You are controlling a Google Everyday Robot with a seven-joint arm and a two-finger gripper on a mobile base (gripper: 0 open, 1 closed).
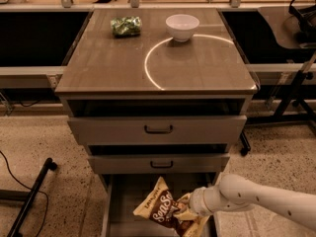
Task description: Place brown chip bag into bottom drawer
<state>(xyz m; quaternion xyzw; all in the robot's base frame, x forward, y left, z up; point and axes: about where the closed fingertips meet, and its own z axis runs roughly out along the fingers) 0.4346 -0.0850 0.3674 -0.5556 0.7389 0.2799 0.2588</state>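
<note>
The brown chip bag [160,209], glossy with white "Sea S" lettering and tan ends, lies tilted inside the open bottom drawer [123,191], the lowest of three grey drawers. My gripper [190,212] comes in from the right on a white arm and sits at the bag's right end, over the drawer. The bag's crumpled right end wraps around the gripper and hides it.
Two shallower grey drawers with black handles [158,129] stand partly open above. On the cabinet top sit a small green shiny packet [126,25] and a white bowl [182,26]. A black stand leg [29,196] lies on the floor at left.
</note>
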